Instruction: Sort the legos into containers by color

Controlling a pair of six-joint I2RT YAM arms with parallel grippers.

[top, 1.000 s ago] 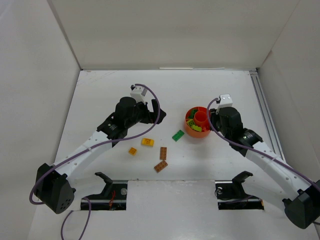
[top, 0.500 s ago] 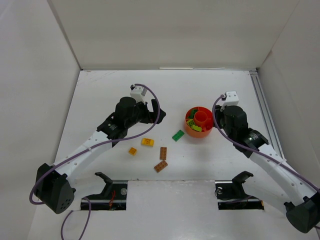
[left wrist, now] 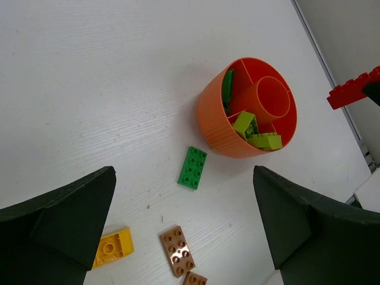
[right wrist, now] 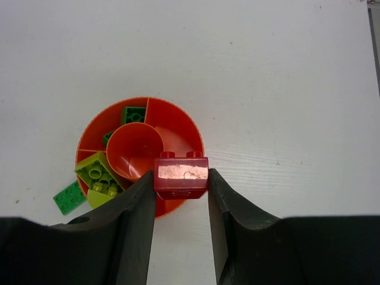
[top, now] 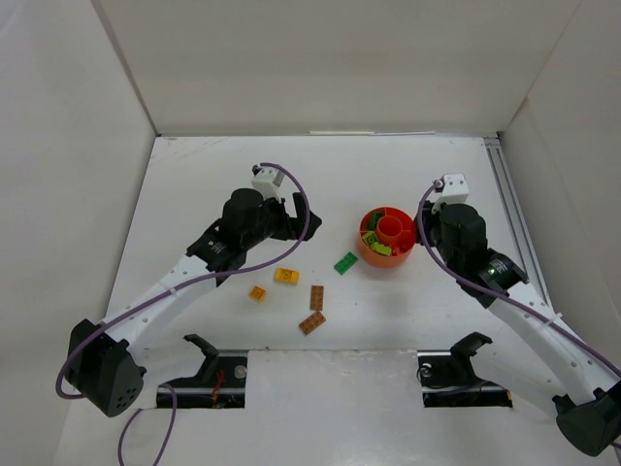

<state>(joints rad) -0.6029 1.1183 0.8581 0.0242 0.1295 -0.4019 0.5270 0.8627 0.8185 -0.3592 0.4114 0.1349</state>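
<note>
The orange-red bowl (top: 386,254) (left wrist: 217,122) (right wrist: 178,122) holds green bricks in one compartment and lime bricks (right wrist: 98,173) in another. My right gripper (top: 425,225) (right wrist: 181,185) is shut on a red brick (right wrist: 181,175) (left wrist: 353,89), held above the bowl's right rim. My left gripper (top: 289,225) (left wrist: 183,205) is open and empty, above the loose bricks left of the bowl. On the table lie a green brick (top: 345,262) (left wrist: 192,167), a yellow brick (top: 286,276) (left wrist: 113,248), a small orange brick (top: 257,293) and two brown bricks (top: 316,297) (left wrist: 176,252).
White walls enclose the table on the left, back and right. A metal rail (top: 506,209) runs along the right edge. Two black clamps (top: 209,351) sit at the near edge between the arm bases.
My right gripper has shifted a little right and away from the bowl's centre, still holding the red brick. The left arm and the loose bricks have not moved.
</note>
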